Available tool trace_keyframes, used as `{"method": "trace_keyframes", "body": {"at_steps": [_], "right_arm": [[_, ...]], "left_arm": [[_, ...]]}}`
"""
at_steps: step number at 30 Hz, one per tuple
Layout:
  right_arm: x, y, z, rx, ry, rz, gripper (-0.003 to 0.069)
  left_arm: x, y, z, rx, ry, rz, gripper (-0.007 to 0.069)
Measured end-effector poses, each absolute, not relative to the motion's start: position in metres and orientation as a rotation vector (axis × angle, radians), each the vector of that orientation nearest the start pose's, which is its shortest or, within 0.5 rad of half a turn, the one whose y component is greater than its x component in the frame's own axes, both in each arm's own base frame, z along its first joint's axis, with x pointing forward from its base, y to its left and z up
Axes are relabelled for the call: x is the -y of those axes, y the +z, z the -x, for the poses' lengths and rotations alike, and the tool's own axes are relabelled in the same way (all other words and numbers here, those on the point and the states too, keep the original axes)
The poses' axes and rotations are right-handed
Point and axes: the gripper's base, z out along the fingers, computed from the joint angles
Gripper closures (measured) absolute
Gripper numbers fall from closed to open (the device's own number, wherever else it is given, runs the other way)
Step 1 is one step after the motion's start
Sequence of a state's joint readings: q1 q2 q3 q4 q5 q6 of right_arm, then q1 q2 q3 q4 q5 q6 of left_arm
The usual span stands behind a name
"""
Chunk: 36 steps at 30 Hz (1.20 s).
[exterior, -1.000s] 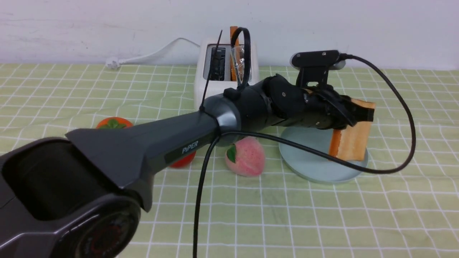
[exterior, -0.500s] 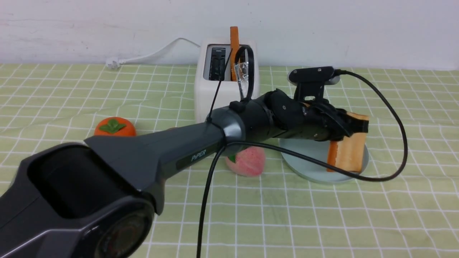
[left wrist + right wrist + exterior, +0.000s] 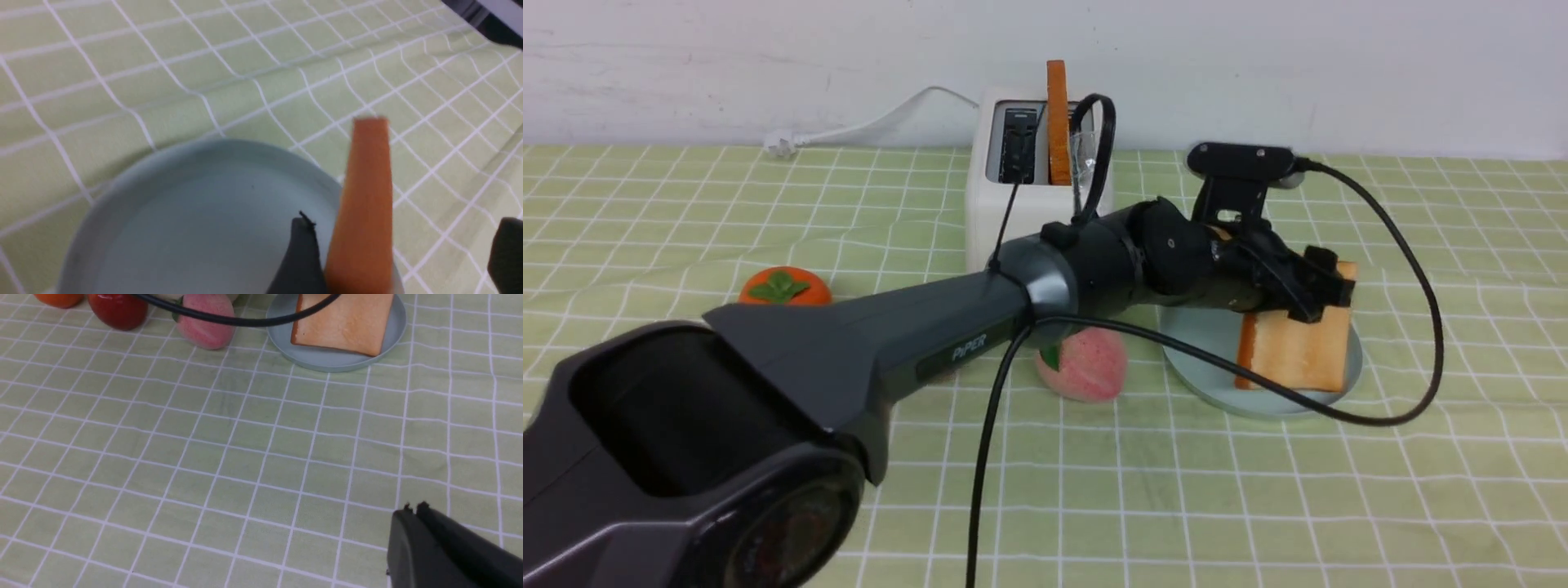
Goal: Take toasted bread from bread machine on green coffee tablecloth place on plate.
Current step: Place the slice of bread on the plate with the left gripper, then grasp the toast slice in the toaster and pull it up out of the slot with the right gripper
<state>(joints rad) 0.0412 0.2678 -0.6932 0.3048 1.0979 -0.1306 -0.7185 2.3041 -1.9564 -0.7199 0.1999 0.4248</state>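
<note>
Risking dragging the thick, square, golden-tan toast slice off the round pale blue-green plate on withdrawal, with one black finger sitting just beside its orange-brown crust. Showing left gripper spread wide, clasping nothing; right gripper pinched closed, empty. Tilted up on its edge on the plate, pale face to the front.

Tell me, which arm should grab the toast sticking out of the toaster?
Probably left. The left tool, open, hangs over the plate, close to the toaster and that toast. The right tool is shut over the cloth, farther away.
</note>
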Motion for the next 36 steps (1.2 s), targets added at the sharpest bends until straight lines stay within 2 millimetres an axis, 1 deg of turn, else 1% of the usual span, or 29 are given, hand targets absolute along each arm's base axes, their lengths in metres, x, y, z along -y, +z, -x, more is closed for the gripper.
{"method": "trace_keyframes", "body": {"at_steps": [4, 7, 8, 10, 12, 13, 14, 15, 16, 17, 18, 19, 20, 22, 23, 25, 26, 27, 28, 29, 30, 31, 32, 33, 34, 35, 36], "right_arm": [[-0.026, 0.330, -0.018, -2.118, 0.319, 0.207, 0.0655], [-0.026, 0.330, -0.019, -2.117, 0.319, 0.207, 0.0655], [-0.026, 0.330, -0.019, -2.117, 0.319, 0.207, 0.0655], [-0.026, 0.331, -0.019, -2.109, 0.320, 0.205, 0.0655], [-0.026, 0.331, -0.019, -2.101, 0.319, 0.203, 0.0655], [-0.026, 0.332, -0.019, -2.099, 0.319, 0.202, 0.0655], [-0.026, 0.332, -0.020, -2.091, 0.319, 0.200, 0.0655], [-0.025, 0.333, -0.020, -2.086, 0.318, 0.198, 0.0655], [-0.025, 0.333, -0.021, -2.083, 0.318, 0.197, 0.0655], [-0.025, 0.333, -0.021, -2.084, 0.318, 0.196, 0.0655], [-0.025, 0.333, -0.023, -2.086, 0.318, 0.195, 0.0655], [-0.026, 0.334, -0.025, -2.087, 0.320, 0.191, 0.0655], [-0.026, 0.334, -0.028, -2.091, 0.324, 0.188, 0.0655], [-0.026, 0.335, -0.034, -2.097, 0.335, 0.179, 0.0655], [-0.028, 0.337, -0.044, -2.105, 0.357, 0.164, 0.0655], [-0.031, 0.337, -0.059, -2.116, 0.399, 0.159, 0.0655], [-0.032, 0.337, -0.066, -2.128, 0.412, 0.164, 0.0655], [-0.032, 0.337, -0.068, -2.130, 0.419, 0.165, 0.0655], [-0.034, 0.336, -0.074, -2.141, 0.427, 0.181, 0.0655], [-0.036, 0.334, -0.085, -2.163, 0.445, 0.201, 0.0655], [-0.038, 0.332, -0.093, -2.184, 0.469, 0.214, 0.0655], [-0.040, 0.330, -0.100, -2.199, 0.486, 0.228, 0.0655], [-0.040, 0.329, -0.103, -2.206, 0.487, 0.235, 0.0655], [-0.042, 0.327, -0.111, -2.215, 0.518, 0.245, 0.0655], [-0.045, 0.324, -0.122, -2.221, 0.546, 0.258, 0.0655], [-0.046, 0.324, -0.126, -2.216, 0.560, 0.267, 0.0655], [-0.047, 0.323, -0.132, -2.218, 0.573, 0.274, 0.0655]], "left_arm": [[0.356, 0.248, -0.412, -1.960, -0.759, -0.500, 0.0060], [0.347, 0.265, -0.411, -1.944, -0.753, -0.519, 0.0071], [0.346, 0.266, -0.411, -1.944, -0.751, -0.523, 0.0074], [0.342, 0.282, -0.404, -1.941, -0.748, -0.582, 0.0114], [0.340, 0.294, -0.398, -1.942, -0.737, -0.639, 0.0172], [0.339, 0.297, -0.396, -1.941, -0.737, -0.650, 0.0180], [0.335, 0.310, -0.389, -1.940, -0.718, -0.710, 0.0274], [0.332, 0.319, -0.384, -1.937, -0.716, -0.730, 0.0328], [0.328, 0.330, -0.376, -1.944, -0.712, -0.764, 0.0432], [0.325, 0.339, -0.372, -1.940, -0.712, -0.775, 0.0480], [0.320, 0.350, -0.365, -1.940, -0.707, -0.795, 0.0555], [0.316, 0.359, -0.360, -1.942, -0.699, -0.814, 0.0608], [0.312, 0.368, -0.355, -1.941, -0.698, -0.816, 0.0635], [0.305, 0.384, -0.346, -1.935, -0.695, -0.817, 0.0638], [0.296, 0.399, -0.336, -1.944, -0.687, -0.807, 0.0638], [0.281, 0.418, -0.321, -1.947, -0.666, -0.785, 0.0638], [0.275, 0.424, -0.315, -1.946, -0.656, -0.776, 0.0638], [0.272, 0.428, -0.312, -1.937, -0.650, -0.773, 0.0638], [0.263, 0.433, -0.303, -1.938, -0.638, -0.762, 0.0638], [0.253, 0.433, -0.293, -1.949, -0.626, -0.748, 0.0638], [0.240, 0.438, -0.278, -1.932, -0.622, -0.728, 0.0638], [0.233, 0.439, -0.270, -1.921, -0.622, -0.710, 0.0638], [0.231, 0.435, -0.268, -1.932, -0.619, -0.711, 0.0638], [0.215, 0.438, -0.249, -1.893, -0.624, -0.682, 0.0638], [0.200, 0.435, -0.232, -1.868, -0.624, -0.659, 0.0638], [0.193, 0.428, -0.224, -1.873, -0.621, -0.653, 0.0638], [0.182, 0.424, -0.211, -1.853, -0.623, -0.635, 0.0638]]}}
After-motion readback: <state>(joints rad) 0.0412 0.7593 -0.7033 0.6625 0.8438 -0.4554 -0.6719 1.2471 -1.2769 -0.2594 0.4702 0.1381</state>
